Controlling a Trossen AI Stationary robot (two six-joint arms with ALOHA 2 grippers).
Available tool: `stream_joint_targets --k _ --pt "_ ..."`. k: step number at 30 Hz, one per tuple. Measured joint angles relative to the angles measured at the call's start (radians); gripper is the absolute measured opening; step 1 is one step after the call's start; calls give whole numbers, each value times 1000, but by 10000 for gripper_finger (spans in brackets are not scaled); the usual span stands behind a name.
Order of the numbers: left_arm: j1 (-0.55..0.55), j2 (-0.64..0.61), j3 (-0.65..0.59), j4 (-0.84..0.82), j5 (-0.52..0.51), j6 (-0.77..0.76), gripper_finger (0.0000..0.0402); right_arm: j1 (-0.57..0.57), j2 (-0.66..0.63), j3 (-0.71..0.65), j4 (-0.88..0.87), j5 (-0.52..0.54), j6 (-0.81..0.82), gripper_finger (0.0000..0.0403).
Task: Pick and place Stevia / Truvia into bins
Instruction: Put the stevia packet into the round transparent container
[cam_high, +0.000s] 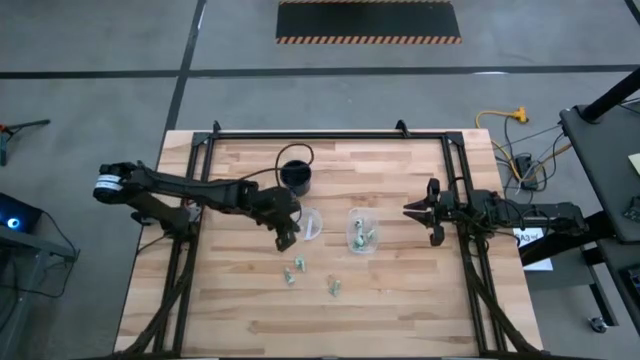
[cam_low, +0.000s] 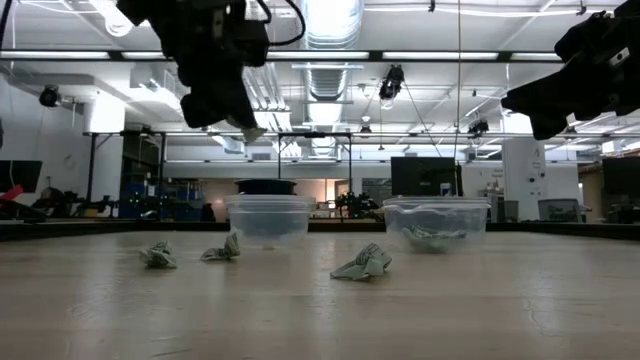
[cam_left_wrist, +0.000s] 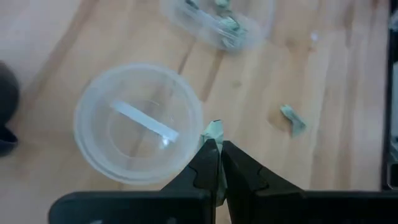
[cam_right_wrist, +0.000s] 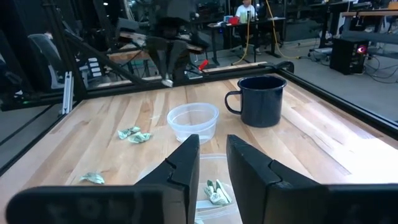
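Three crumpled green-and-white Stevia packets lie on the table (cam_high: 298, 264) (cam_high: 289, 277) (cam_high: 335, 288), seen low as (cam_low: 158, 255), (cam_low: 222, 250), (cam_low: 362, 263). Two clear cups stand side by side: the left one (cam_high: 310, 222) (cam_left_wrist: 138, 124) and the right one (cam_high: 362, 230) (cam_low: 435, 222), which has several packets in it. My left gripper (cam_high: 287, 237) (cam_left_wrist: 219, 158) hovers just beside the left cup's rim, shut on a packet (cam_left_wrist: 213, 130). My right gripper (cam_high: 415, 210) (cam_right_wrist: 211, 162) is open, raised to the right of the right cup. My left gripper pinches one crumpled packet between its two fingertips; a small green end (cam_left_wrist: 214, 128) sticks out past them. The fingers point down from above. The packet is lifted clear, high above the table beside the left cup (cam_low: 250, 132).
A black mug (cam_high: 296, 175) (cam_right_wrist: 261, 99) stands behind the left cup toward the far edge. Black frame rails run along the table's left, right and far sides (cam_high: 330, 135). Bare wood lies toward the near edge (cam_high: 330, 325).
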Motion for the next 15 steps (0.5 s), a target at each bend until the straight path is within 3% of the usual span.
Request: stream_joint_targets --k 15 --pt "99 30 -2 130 9 35 0 0 0 0 0 0 0 86"
